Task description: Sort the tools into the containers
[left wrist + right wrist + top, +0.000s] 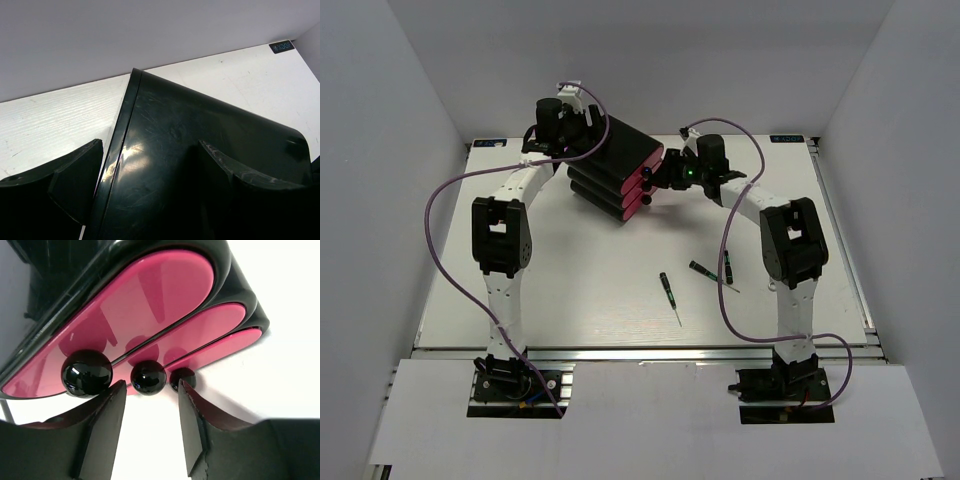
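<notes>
Three pink drawers sit shut in their rounded black casing, which stands toward the far middle of the surface, fronts turned to the right arm. Only the right wrist view shows the fronts close up: three round black knobs in a row. The right claw hangs just below them, its jaws parted and holding nothing. The middle knob lies just above the gap between the fingertips, and no finger touches it.

Only the left wrist view shows the scuffed back of the casing. There the left claw stands wide, one finger on either side of the casing's ridge. A sliver of white shows between the outer finger and the ridge.

From above alone the loose tools appear, well apart from the drawers and nearer the right arm. One precision screwdriver lies alone, a second to its right, and a slim dark tool lies against the purple cable.
</notes>
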`<act>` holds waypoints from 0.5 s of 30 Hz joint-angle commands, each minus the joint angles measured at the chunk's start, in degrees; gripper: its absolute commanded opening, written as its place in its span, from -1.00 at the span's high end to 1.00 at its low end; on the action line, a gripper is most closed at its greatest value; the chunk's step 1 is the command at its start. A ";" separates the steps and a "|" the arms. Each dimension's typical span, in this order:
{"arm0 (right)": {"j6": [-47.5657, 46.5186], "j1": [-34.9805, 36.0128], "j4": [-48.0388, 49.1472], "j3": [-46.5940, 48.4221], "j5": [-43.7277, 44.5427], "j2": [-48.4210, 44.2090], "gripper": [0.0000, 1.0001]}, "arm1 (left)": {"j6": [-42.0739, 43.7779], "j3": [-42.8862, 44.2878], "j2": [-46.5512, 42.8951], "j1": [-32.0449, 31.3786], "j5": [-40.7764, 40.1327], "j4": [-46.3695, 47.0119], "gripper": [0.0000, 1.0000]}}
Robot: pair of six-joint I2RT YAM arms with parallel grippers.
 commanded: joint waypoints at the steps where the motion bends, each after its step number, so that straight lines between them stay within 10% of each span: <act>1: -4.40 0.61 1.86 0.26 -1.91 -2.25 -0.04 | 0.15 -1.31 2.43 -2.74 2.04 -10.31 -0.68; 15: 4.73 1.14 7.13 2.81 -5.42 4.69 -0.16 | -0.38 -2.45 1.99 -2.66 2.83 -10.31 -0.68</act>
